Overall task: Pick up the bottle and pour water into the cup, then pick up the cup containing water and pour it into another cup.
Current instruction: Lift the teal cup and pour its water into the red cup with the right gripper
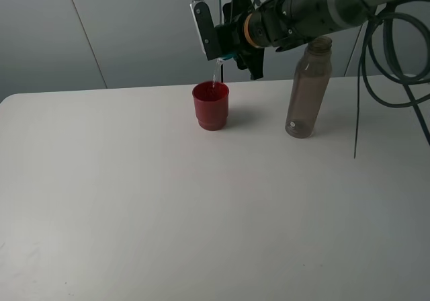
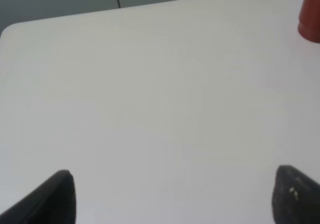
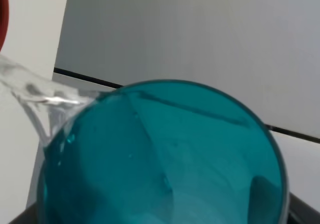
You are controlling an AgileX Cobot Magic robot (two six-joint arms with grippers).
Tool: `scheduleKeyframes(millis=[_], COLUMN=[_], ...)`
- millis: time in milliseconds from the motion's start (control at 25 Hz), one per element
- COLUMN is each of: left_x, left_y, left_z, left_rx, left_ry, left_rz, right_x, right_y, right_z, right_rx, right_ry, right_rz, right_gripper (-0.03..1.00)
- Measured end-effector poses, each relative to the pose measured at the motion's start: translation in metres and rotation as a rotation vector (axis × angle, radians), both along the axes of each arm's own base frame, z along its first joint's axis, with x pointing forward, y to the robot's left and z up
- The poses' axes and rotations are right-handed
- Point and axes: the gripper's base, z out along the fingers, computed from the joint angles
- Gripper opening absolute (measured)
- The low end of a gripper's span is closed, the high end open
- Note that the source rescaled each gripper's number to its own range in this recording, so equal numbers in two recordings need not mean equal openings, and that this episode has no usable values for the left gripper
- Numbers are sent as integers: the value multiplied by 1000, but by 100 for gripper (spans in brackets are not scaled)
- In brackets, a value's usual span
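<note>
My right gripper (image 1: 232,49) is shut on the teal cup (image 3: 165,159) and holds it tipped on its side above the dark-red cup (image 1: 211,105). A thin stream of water (image 1: 216,72) falls from the teal cup's rim into the red cup; it also shows in the right wrist view (image 3: 30,96). The grey-brown bottle (image 1: 308,89) stands upright, capless, on the table to the right of the red cup. My left gripper (image 2: 172,196) is open and empty above bare table; the red cup's edge (image 2: 310,16) shows at its view's border.
The white table (image 1: 168,207) has its back edge just behind the red cup and bottle. Black cables (image 1: 396,52) hang from the right arm beside the bottle. A grey wall stands behind.
</note>
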Motion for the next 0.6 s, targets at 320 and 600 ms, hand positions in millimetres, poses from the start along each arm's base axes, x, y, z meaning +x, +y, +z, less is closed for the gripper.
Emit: scheduleKeyframes(millis=[320, 600], left_x=[0, 0], left_y=[0, 0], left_z=[0, 0], left_rx=[0, 0], left_ry=[0, 0], left_rz=[0, 0], right_x=[0, -4], right_y=[0, 7], right_z=[0, 1], right_rx=[-70, -118], right_ry=[-24, -45], right_rz=[25, 47], right_gripper=[19, 19])
